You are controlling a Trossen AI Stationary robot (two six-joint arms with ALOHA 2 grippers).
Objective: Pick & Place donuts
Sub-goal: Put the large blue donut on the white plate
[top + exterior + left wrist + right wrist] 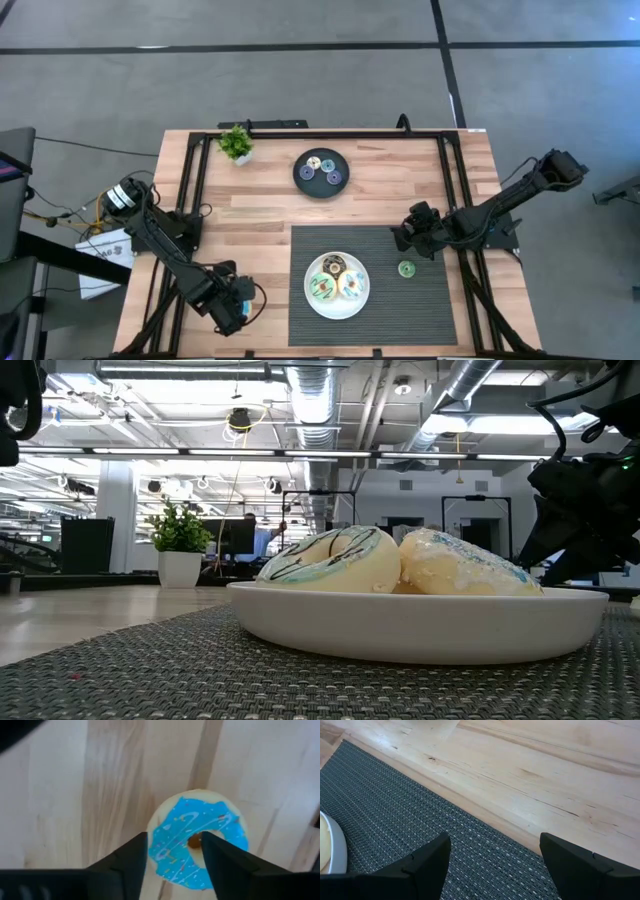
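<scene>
I see the left gripper [172, 865] low over the bare wooden table [250, 215], near its front left corner. Its fingers stand narrowly apart, holding nothing. Under them lies the round toy donut with blue icing [197, 840], flat, icing up; as a ring it has no long axis. The hole sits just beyond the tips, between them.

The right gripper [495, 865] hangs over the dark woven mat [420, 820], fingers wide. A small green mini donut [406, 268] lies on the mat near it. The white round plate [335, 306] carries three larger donuts [337, 282].
</scene>
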